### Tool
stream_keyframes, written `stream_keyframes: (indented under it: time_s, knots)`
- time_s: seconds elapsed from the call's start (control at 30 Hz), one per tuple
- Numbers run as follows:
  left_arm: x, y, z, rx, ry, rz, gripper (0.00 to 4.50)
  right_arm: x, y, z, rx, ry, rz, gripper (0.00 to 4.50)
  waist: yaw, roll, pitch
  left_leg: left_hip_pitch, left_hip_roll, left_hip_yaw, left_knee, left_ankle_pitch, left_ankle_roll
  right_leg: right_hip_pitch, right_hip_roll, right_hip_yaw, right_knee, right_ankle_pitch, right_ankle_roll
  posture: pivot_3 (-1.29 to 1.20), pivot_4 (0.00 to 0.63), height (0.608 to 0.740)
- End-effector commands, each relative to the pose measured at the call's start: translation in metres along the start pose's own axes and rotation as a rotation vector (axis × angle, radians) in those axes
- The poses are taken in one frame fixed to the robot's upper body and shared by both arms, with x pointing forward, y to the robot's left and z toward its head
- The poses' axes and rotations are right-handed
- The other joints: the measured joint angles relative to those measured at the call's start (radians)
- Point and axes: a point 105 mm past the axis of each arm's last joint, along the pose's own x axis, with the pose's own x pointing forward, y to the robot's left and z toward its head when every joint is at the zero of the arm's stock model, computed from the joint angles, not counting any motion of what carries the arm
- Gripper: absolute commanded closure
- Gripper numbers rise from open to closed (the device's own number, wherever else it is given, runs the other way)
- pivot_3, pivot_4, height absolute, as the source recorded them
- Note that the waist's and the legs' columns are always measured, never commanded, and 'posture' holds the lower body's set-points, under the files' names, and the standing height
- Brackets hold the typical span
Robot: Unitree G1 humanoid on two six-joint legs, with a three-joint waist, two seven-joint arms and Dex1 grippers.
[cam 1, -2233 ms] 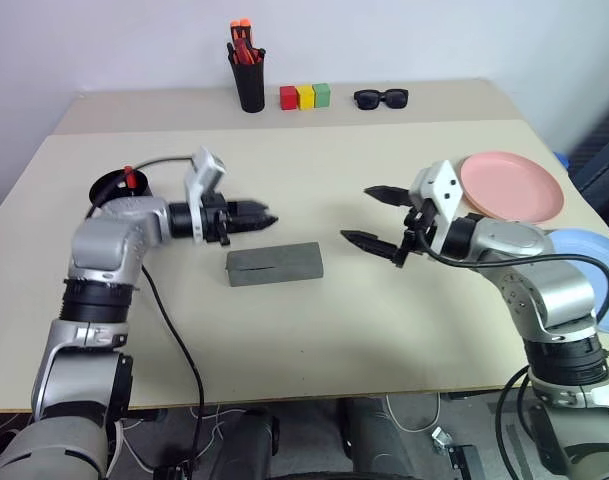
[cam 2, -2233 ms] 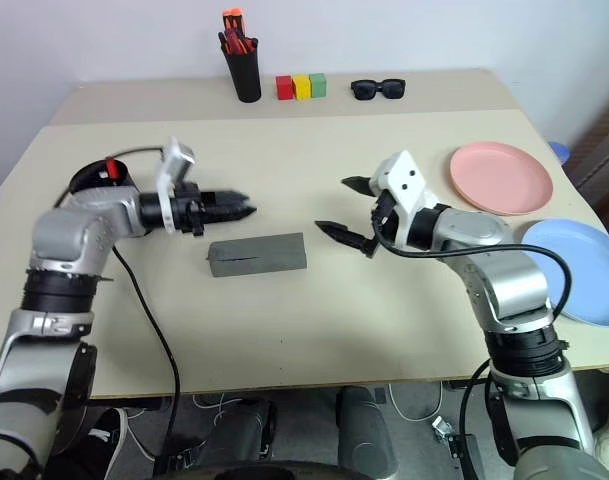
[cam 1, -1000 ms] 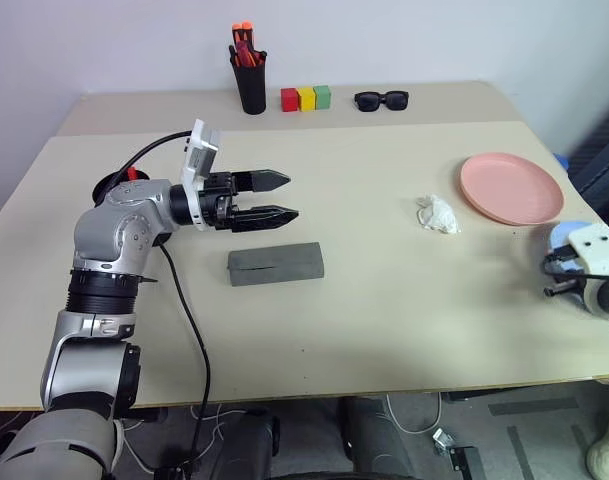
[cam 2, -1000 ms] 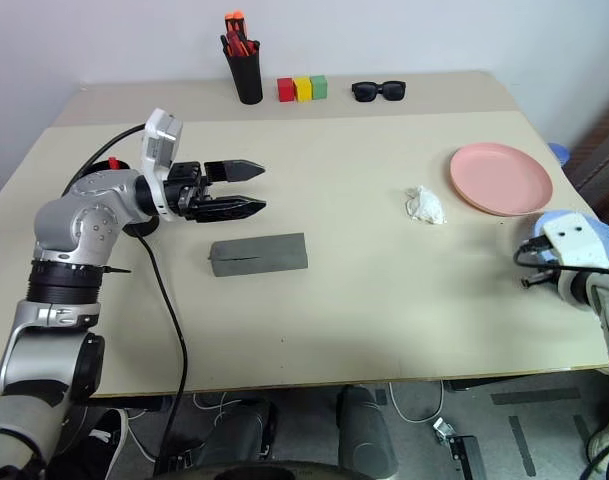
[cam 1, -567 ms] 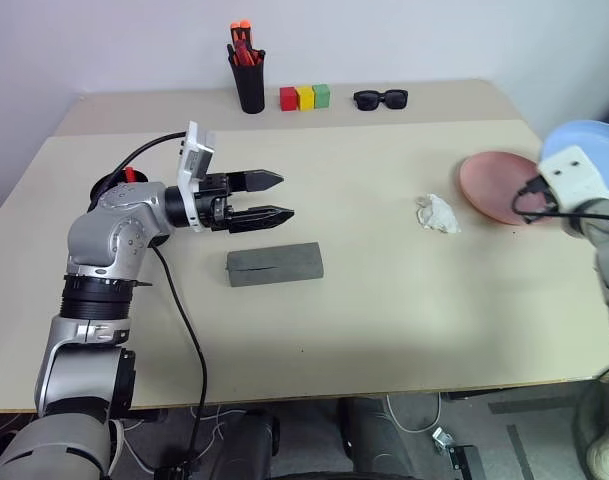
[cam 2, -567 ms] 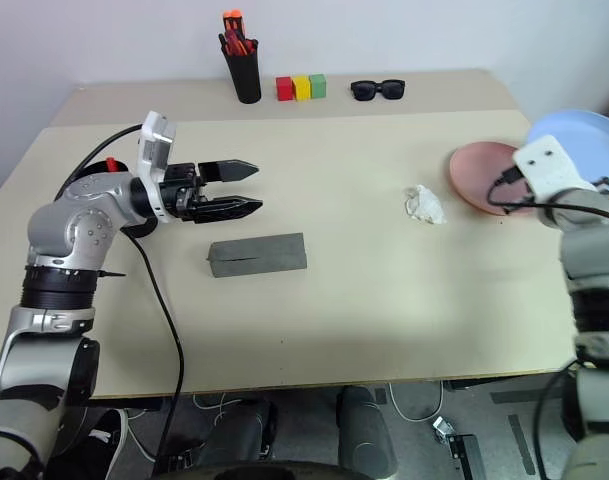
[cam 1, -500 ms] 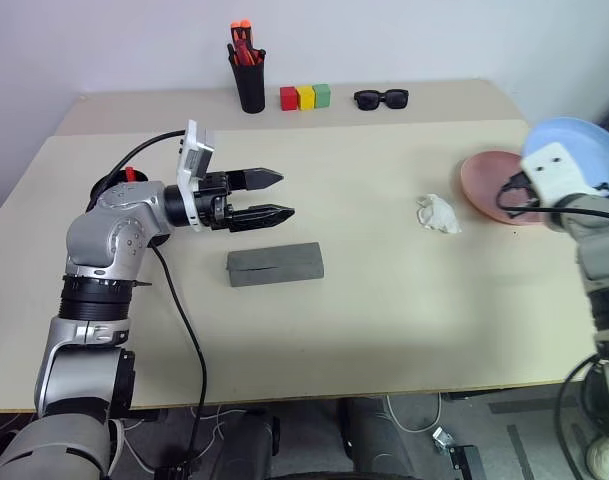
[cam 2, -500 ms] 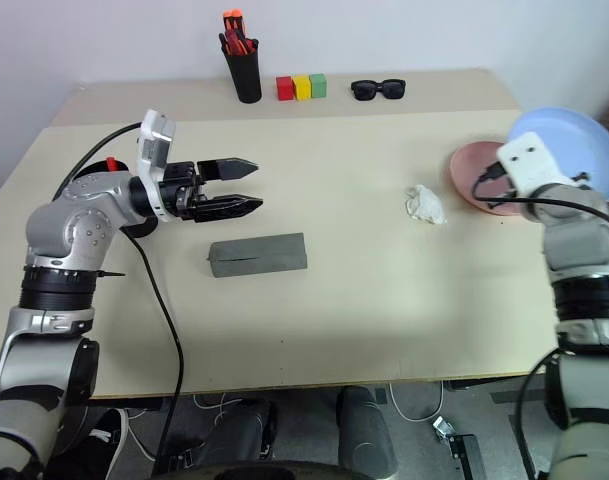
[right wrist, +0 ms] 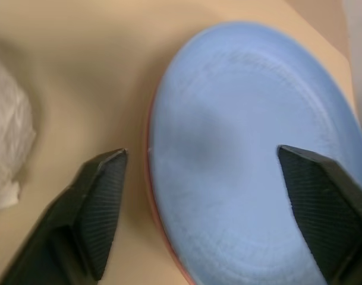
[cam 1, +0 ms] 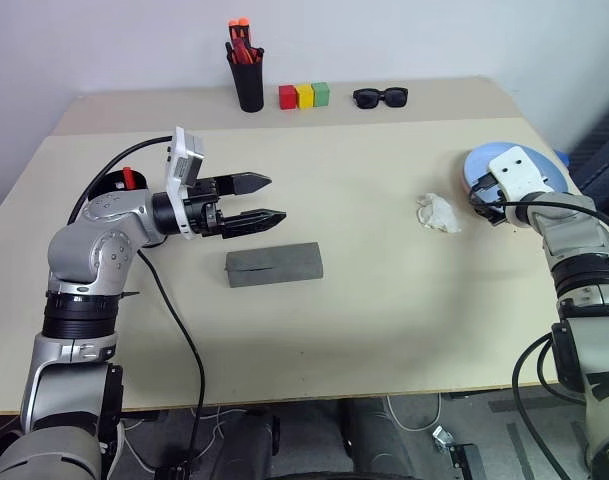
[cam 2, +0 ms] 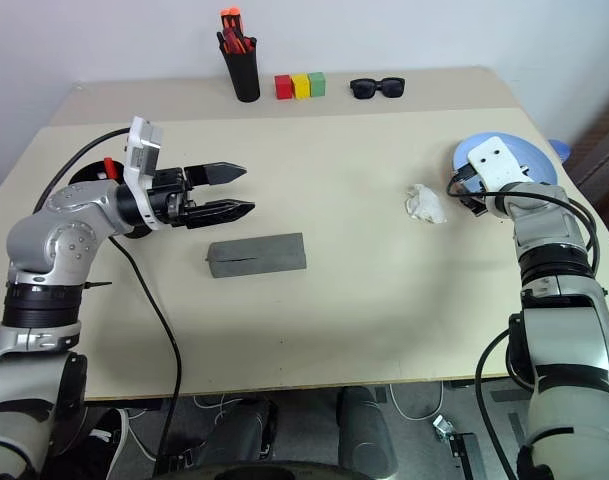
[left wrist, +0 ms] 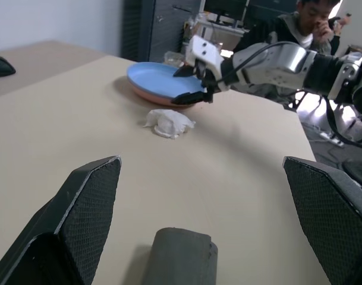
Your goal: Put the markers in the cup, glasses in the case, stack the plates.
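Observation:
The light blue plate [right wrist: 252, 166] lies on top of the salmon pink plate [left wrist: 163, 98] at the table's right side, with only the pink rim showing. My right gripper [left wrist: 187, 85] is open at the stack's near rim, its fingers [right wrist: 94, 208] spread wide over the blue plate. My left gripper [cam 1: 254, 199] hangs open above the table, just behind the shut grey case [cam 1: 274, 264]. Behind my left arm stands the black cup [cam 1: 106, 186] with a red-capped marker [cam 1: 127, 176] upright in it. The glasses are on the far table.
A crumpled white wad [cam 1: 439, 213] lies just left of the plates. On the far table stand a black pen holder [cam 1: 249, 82] with orange-red pens, three coloured blocks [cam 1: 304, 96] and black sunglasses [cam 1: 381, 97]. A person [left wrist: 305, 27] sits beyond the table's right end.
My right gripper lifted the blue plate from the table's right edge, carried it over and down onto the pink plate, and opened. My left gripper moved and opened from nearly shut.

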Motion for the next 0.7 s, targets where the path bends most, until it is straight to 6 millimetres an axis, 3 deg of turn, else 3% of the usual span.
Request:
stream_keyframes:
  time_s: [0.03,0.23,0.43,0.6,0.7]
  knots:
    - [-0.001,-0.005,0.015,0.025,-0.048,-0.019,0.00,-0.014,-0.001,0.056,0.257,-0.207,0.092,0.67,-0.008,0.000,0.000,0.000,0.000,0.000,0.000,0.000,0.001,0.000,0.000,0.000,0.000,0.000,0.000,0.00,0.150,0.740]
    - [0.004,-0.005,0.017,0.020,-0.058,-0.043,0.00,-0.022,0.025,0.057,0.321,-0.210,0.198,0.67,-0.002,0.000,0.000,0.001,0.001,0.000,0.000,-0.001,0.002,0.000,0.001,0.000,0.001,0.000,0.000,0.00,0.150,0.740]
    - [0.003,-0.008,0.015,0.007,-0.044,-0.060,0.00,-0.017,0.058,0.026,0.283,-0.116,0.243,0.67,0.000,0.000,0.000,0.000,0.000,0.000,0.000,-0.001,0.002,0.000,0.000,0.000,0.001,0.000,0.000,0.00,0.150,0.740]
    - [0.000,-0.008,0.015,0.006,-0.033,-0.051,0.00,-0.010,0.069,0.008,0.256,-0.060,0.243,0.67,-0.004,0.000,0.000,0.001,0.000,0.000,0.000,-0.001,0.002,-0.001,0.000,0.000,0.002,0.000,0.000,0.00,0.150,0.740]
    - [-0.001,-0.009,0.016,0.008,-0.031,-0.045,0.00,-0.009,0.075,-0.001,0.258,-0.028,0.278,1.51,-0.003,0.000,0.000,0.001,0.000,0.000,0.000,-0.001,0.002,-0.001,0.000,0.000,0.002,0.000,0.000,0.00,0.150,0.740]
